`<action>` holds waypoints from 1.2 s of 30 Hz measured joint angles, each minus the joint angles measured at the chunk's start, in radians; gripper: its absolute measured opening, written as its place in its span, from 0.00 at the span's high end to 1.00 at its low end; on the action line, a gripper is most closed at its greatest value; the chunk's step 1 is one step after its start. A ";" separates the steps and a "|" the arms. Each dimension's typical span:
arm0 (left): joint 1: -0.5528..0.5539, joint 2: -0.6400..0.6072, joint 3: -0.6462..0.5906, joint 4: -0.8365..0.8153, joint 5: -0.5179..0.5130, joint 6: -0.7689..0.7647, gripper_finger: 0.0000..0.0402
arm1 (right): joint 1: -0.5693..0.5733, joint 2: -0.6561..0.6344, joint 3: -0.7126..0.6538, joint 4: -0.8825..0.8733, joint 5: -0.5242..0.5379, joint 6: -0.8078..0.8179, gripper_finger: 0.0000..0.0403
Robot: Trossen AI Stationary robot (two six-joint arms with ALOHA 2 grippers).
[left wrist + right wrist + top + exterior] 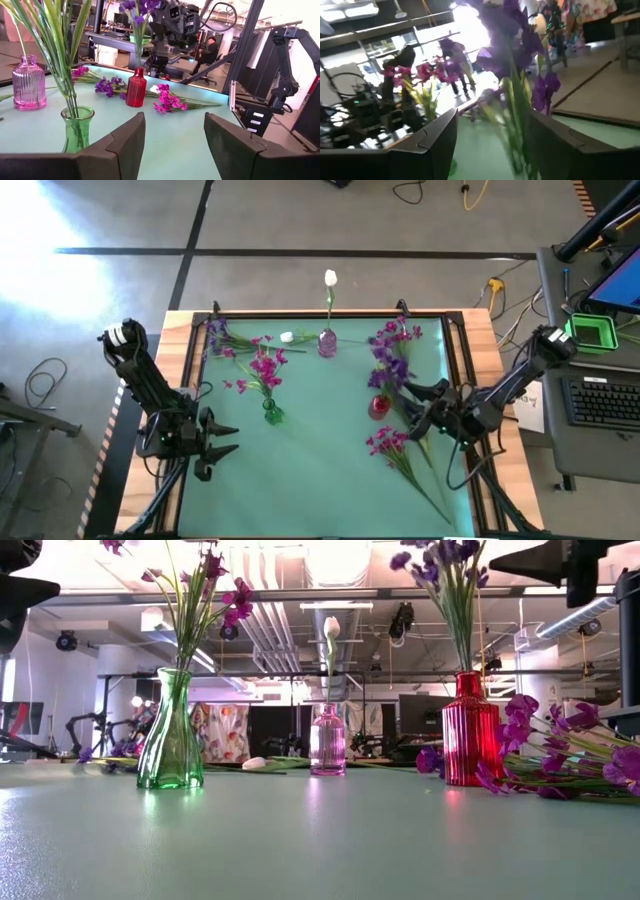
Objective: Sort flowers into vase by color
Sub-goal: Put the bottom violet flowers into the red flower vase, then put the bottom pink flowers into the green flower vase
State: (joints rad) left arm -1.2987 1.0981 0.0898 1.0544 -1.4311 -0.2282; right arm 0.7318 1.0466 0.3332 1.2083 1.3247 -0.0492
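Observation:
Three vases stand on the green mat. The green vase [272, 414] holds magenta flowers [263, 366]. The pink vase [327, 343] holds a white bud [330, 278]. The red vase [379, 407] holds purple flowers [390, 366]. Loose flowers lie flat on the mat: a magenta bunch [392, 445], purple stems [221, 336] at the far left, a white bud [287, 337] just left of the pink vase, and magenta stems [400, 332] at the far right. My right gripper [411, 409] is open, raised just right of the red vase, and the purple stems [514, 135] show between its fingers. My left gripper [228, 440] is open and empty, left of the green vase.
A black frame [460, 380] edges the mat, with a wooden border outside it. A desk with a keyboard [605, 400] stands beyond the table's right side. Bare mat [320, 480] lies toward the near edge between the arms.

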 joint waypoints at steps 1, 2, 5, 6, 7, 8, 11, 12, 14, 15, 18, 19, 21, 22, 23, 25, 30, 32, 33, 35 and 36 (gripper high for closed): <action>0.000 0.000 0.000 0.006 0.000 -0.001 0.52 | 0.011 0.000 0.000 0.000 0.004 0.011 0.47; 0.000 0.000 0.000 0.014 0.000 -0.001 0.52 | 0.023 0.000 0.000 0.000 0.004 0.027 0.47; 0.000 0.000 0.005 0.029 0.000 0.001 0.52 | 0.059 0.002 0.000 -0.002 0.003 0.075 0.47; 0.000 0.000 0.014 0.027 0.001 0.012 0.52 | 0.072 0.003 0.000 -0.007 0.000 0.100 0.47; 0.000 0.000 0.025 0.028 0.001 0.029 0.52 | 0.083 0.007 0.000 -0.020 -0.019 0.130 0.47; 0.000 0.000 0.037 0.029 0.001 0.053 0.52 | 0.091 0.012 0.002 -0.043 -0.045 0.169 0.47; 0.000 0.000 0.081 0.029 0.001 0.154 0.52 | 0.100 0.043 0.052 -0.188 -0.131 0.309 0.47; 0.000 0.000 0.095 0.029 0.001 0.189 0.52 | 0.096 0.059 0.080 -0.257 -0.169 0.359 0.47; 0.000 0.000 0.121 0.028 0.001 0.252 0.52 | 0.079 0.098 0.154 -0.411 -0.279 0.452 0.47; 0.000 0.000 0.133 0.028 0.001 0.278 0.52 | 0.073 0.115 0.193 -0.489 -0.352 0.491 0.47; 0.000 0.000 0.164 0.025 0.001 0.327 0.52 | 0.073 0.148 0.335 -0.761 -0.545 0.600 0.47; 0.000 0.000 0.170 0.024 0.001 0.336 0.52 | 0.076 0.155 0.388 -0.880 -0.575 0.666 0.47; 0.000 0.000 0.178 0.023 0.001 0.353 0.52 | 0.077 0.175 0.503 -1.184 -0.600 0.846 0.47; 0.000 0.000 0.179 0.023 0.001 0.359 0.52 | 0.076 0.192 0.560 -1.341 -0.607 0.943 0.47; 0.000 0.000 0.179 0.022 0.000 0.361 0.52 | 0.075 0.215 0.615 -1.507 -0.626 1.048 0.47; 0.000 0.000 0.178 0.022 -0.001 0.362 0.52 | 0.074 0.265 0.714 -1.789 -0.684 1.247 0.47; 0.000 0.000 0.178 0.021 -0.004 0.359 0.52 | 0.075 0.391 0.893 -2.199 -0.864 1.558 0.47; 0.000 0.000 0.178 0.022 -0.031 0.359 0.52 | 0.075 0.437 0.931 -2.250 -0.921 1.606 0.47; 0.000 0.000 0.178 0.021 -0.052 0.359 0.52 | 0.075 0.455 0.945 -2.265 -0.953 1.630 0.47; 0.000 0.000 0.178 0.021 -0.105 0.359 0.52 | 0.071 0.485 0.967 -2.278 -1.028 1.667 0.46; 0.000 0.000 0.178 0.021 -0.127 0.359 0.52 | 0.069 0.498 0.975 -2.276 -1.053 1.676 0.46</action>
State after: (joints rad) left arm -1.2987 1.0981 0.2676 1.0756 -1.5582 0.1307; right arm 0.8012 1.5447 1.3086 -1.0674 0.2718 1.6270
